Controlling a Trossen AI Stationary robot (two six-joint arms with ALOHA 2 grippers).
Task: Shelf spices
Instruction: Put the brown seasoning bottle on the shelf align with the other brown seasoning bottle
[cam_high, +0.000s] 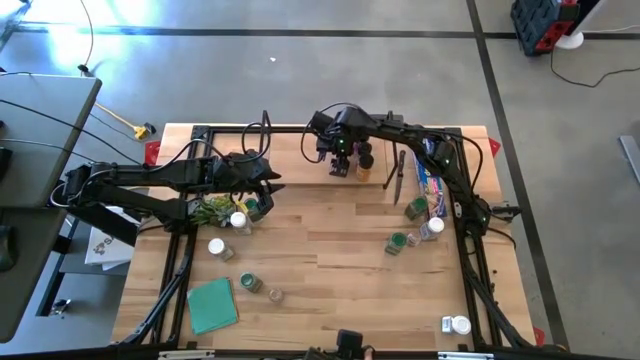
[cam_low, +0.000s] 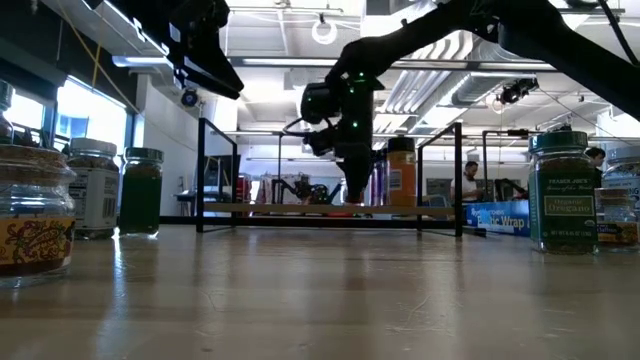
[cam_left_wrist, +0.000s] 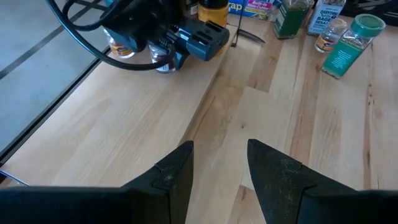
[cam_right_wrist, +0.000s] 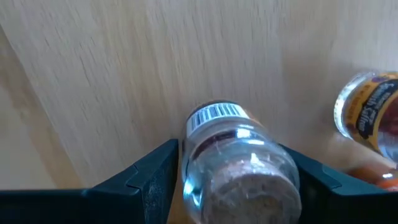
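**Right arm at the shelf with a jar between its fingers**

On the left of the table, the left gripper (cam_high: 262, 180) hovers over bare wood beside a cluster of spices (cam_high: 238, 221); its fingers stand partly apart with nothing between them. A few more jars lie scattered near the teal square (cam_high: 212, 304) toward the front edge.

At the far middle, the right gripper (cam_high: 340, 160) is down at the shelf (cam_low: 330, 208), whose light board and thin black end frames show in the low view. A clear jar (cam_right_wrist: 239, 165) sits between its fingers, top toward the wrist camera, closed with a pale brown, cork-like stopper. The fingers flank it closely, but whether they press on it or are letting go I cannot tell. An orange-labelled jar (cam_right_wrist: 368, 118) stands just beside it on the board.

On the right, further jars with green and white lids (cam_high: 420, 225) wait near the blue wrap box (cam_high: 433, 178); one white-lidded jar (cam_high: 456, 325) lies apart at the front corner.

The jars look light, rigid and smooth-sided, probably glass, so likely slippery and breakable if dropped. Mid-body, fingers square across the cylinder, seems the safest hold
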